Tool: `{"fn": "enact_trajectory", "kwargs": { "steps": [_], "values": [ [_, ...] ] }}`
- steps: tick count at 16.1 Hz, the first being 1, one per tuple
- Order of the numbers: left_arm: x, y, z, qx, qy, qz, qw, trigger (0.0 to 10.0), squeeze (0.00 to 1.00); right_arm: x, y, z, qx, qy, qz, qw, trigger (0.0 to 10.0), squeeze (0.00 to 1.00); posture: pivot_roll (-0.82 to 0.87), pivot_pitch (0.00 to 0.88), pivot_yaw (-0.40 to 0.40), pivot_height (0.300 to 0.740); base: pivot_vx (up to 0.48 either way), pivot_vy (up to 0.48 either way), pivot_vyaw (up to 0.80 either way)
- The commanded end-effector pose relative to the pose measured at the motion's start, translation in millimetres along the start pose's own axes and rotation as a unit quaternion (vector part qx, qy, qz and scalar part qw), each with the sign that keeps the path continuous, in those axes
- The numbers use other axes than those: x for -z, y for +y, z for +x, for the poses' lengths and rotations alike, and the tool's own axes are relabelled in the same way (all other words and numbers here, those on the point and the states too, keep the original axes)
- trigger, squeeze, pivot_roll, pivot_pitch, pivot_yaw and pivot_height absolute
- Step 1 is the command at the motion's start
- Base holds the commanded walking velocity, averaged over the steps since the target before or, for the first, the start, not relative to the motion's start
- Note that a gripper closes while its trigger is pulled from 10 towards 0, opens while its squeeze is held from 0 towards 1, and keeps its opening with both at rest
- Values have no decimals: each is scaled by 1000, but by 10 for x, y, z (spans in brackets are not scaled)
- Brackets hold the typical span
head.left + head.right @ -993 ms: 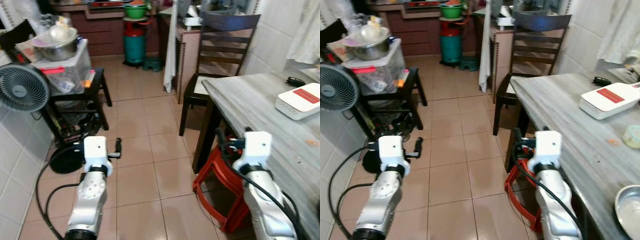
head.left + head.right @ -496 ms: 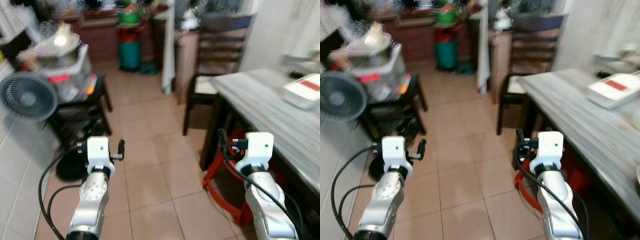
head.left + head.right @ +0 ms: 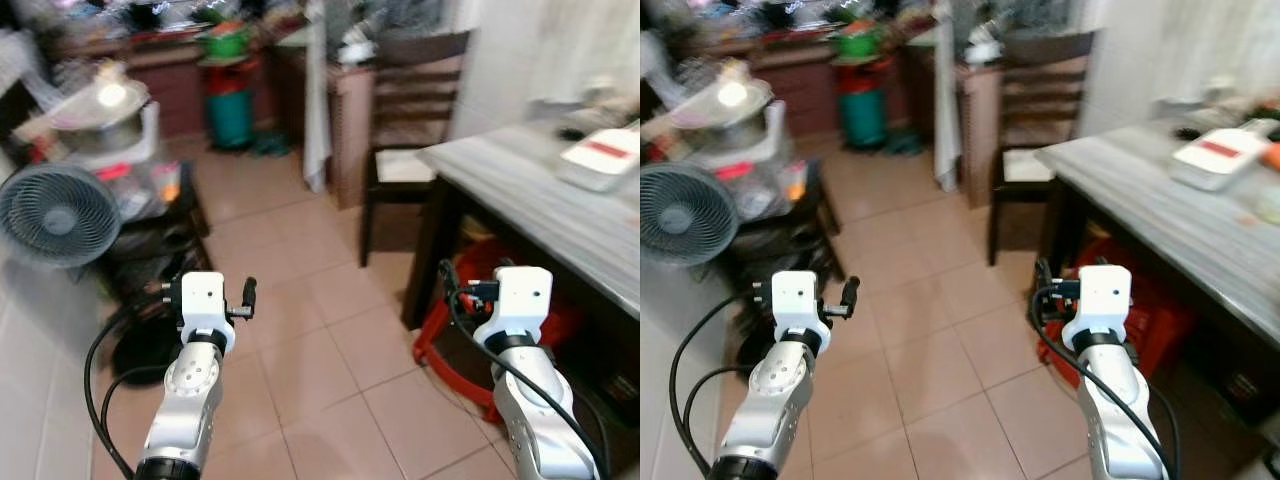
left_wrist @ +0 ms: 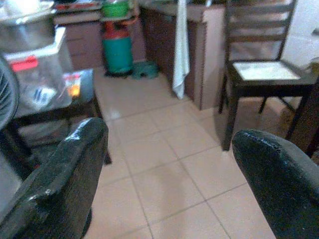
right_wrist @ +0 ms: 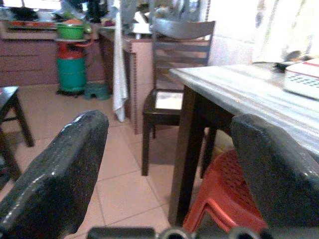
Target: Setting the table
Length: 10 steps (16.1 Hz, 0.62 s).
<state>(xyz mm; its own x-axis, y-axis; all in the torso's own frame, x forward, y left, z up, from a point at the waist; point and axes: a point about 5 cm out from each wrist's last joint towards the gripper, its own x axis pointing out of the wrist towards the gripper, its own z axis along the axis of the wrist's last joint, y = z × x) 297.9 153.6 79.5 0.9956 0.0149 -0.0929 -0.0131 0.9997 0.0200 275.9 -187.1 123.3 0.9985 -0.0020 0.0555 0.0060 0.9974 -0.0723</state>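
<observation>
We find the left gripper [image 4: 169, 164] held out over the tiled floor [image 3: 300, 330], fingers spread wide and holding nothing; the right gripper [image 5: 169, 169] sits beside the grey table [image 3: 540, 190], likewise parted and empty; on the table's far end lies a white box with a red label [image 3: 603, 158]; a dark wooden chair [image 3: 405, 150] stands at the table's end, a red plastic stool [image 5: 224, 199] beneath the table; a fan [image 3: 52, 215] stands at left
</observation>
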Motion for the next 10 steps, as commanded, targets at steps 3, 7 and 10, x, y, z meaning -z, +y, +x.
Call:
{"fn": "enact_trajectory", "kwargs": {
  "steps": [3, 7, 10],
  "values": [
    [-6, 110, 0, -14, 2, 5, 1000, 10000, 0, -49, 79, 29, -9, -9, 5, 1000, 10000, 0, -69, 12, 54, 740, 0, 480, -800],
    [-6, 97, 1, -9, 2, 3, 1000, 10000, 0, -47, 82, 27, -9, -8, 4, 1000, 10000, 0, -69, 12, 55, 740, 0, 480, -800],
    [4, 90, -3, -7, 4, 2, 1000, 10000, 0, -47, 85, 26, -10, -8, 4, 1000, 10000, 0, -71, 15, 54, 740, 0, 480, -800]
  ]
}}
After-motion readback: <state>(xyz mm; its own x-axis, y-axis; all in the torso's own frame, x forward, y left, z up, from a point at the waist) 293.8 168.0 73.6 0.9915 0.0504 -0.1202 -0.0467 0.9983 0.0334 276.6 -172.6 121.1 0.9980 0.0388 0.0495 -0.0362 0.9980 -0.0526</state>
